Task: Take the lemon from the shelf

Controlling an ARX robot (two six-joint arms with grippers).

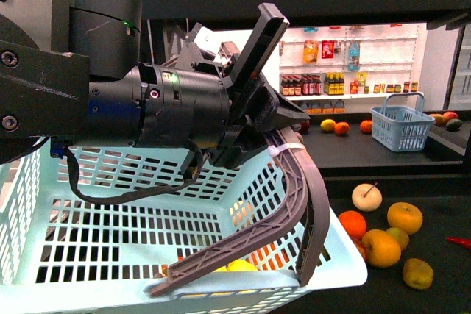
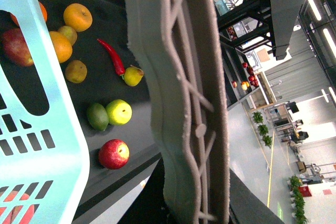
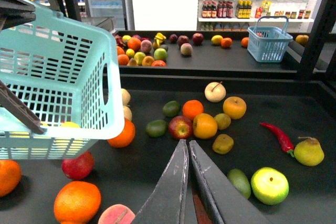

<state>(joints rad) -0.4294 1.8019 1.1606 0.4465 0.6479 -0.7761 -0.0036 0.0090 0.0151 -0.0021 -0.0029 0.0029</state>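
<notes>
My left gripper (image 1: 274,129) is shut on the grey handle (image 1: 296,204) of a light-blue basket (image 1: 110,218) and holds it above the left part of the shelf (image 1: 441,211). The handle runs down the middle of the left wrist view (image 2: 178,103). A bright yellow fruit that looks like the lemon (image 1: 241,265) lies inside the basket, seen through the slats; it also shows in the right wrist view (image 3: 68,125). My right gripper (image 3: 188,148) is shut and empty, low over the shelf's dark tray (image 3: 152,166), right of the basket (image 3: 58,77).
Loose fruit lies on the tray: oranges (image 3: 205,126), a red apple (image 3: 180,127), a green apple (image 3: 269,185), a pear (image 3: 308,151) and a red chili (image 3: 278,136). A small blue basket (image 3: 269,44) stands on the rear shelf. Bottle racks (image 1: 324,82) stand behind.
</notes>
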